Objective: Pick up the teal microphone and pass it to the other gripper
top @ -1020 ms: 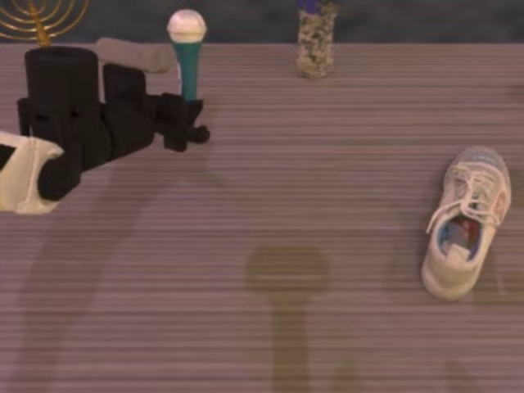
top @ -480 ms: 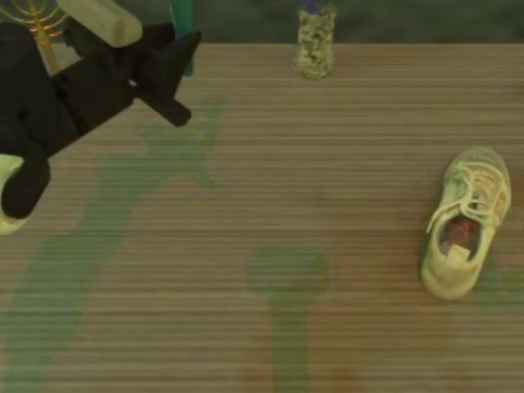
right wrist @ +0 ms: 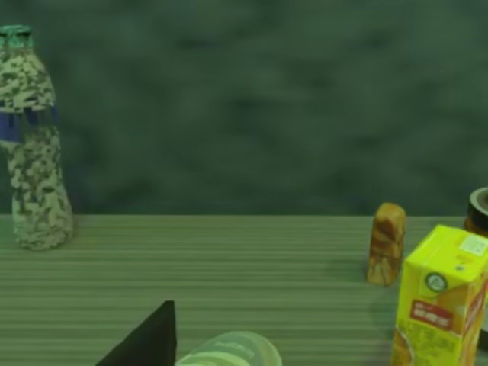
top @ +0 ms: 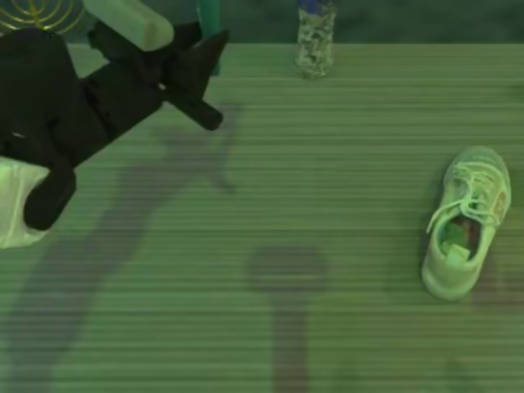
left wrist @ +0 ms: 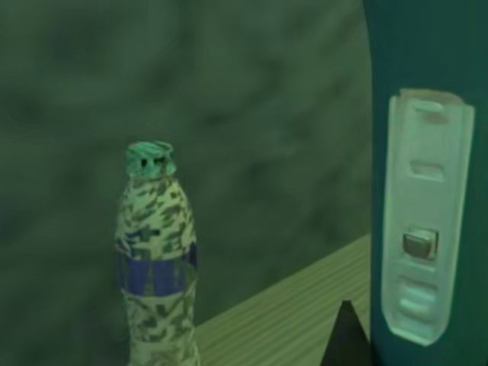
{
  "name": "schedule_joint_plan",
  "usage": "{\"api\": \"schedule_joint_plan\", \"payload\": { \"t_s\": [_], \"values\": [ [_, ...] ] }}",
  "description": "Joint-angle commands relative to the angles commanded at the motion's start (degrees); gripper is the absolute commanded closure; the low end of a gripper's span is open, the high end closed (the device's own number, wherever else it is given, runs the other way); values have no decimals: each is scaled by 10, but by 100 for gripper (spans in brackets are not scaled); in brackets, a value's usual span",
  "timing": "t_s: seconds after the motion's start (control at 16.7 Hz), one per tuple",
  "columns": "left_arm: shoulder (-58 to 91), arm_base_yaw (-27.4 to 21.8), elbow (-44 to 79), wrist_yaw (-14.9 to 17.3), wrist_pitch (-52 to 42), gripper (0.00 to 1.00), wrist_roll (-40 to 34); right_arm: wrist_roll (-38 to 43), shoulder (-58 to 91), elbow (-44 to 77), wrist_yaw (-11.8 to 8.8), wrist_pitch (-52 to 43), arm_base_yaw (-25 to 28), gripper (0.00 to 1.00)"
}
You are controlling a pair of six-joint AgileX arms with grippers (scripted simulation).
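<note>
Just beside the speckled bottle (top: 316, 41), our left gripper (top: 201, 78) clenches the teal microphone (top: 209, 23), handle upright. Our right gripper stays out of the top view, so we cannot tell its state.

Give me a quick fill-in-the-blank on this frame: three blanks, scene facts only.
1. The left gripper is shut on the teal ____.
2. The white sneaker lies on the table's ____ side in the top view.
3. The speckled bottle stands at the table's ____ edge.

Missing words: microphone; right; far
</note>
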Motion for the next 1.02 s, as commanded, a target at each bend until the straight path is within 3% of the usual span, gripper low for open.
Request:
{"api": "schedule_joint_plan", "payload": {
  "t_s": [0.3,0.42,0.54,1.02],
  "values": [
    [-33,-117,-19,-127,21,100,-17,0,0,0,0,0,0,0],
    [-44,-151,-24,-163,27,100,-22,0,0,0,0,0,0,0],
    [-48,-163,-26,-175,30,100,-24,0,0,0,0,0,0,0],
    [-48,-163,-26,-175,30,100,-24,0,0,0,0,0,0,0]
  ]
}}
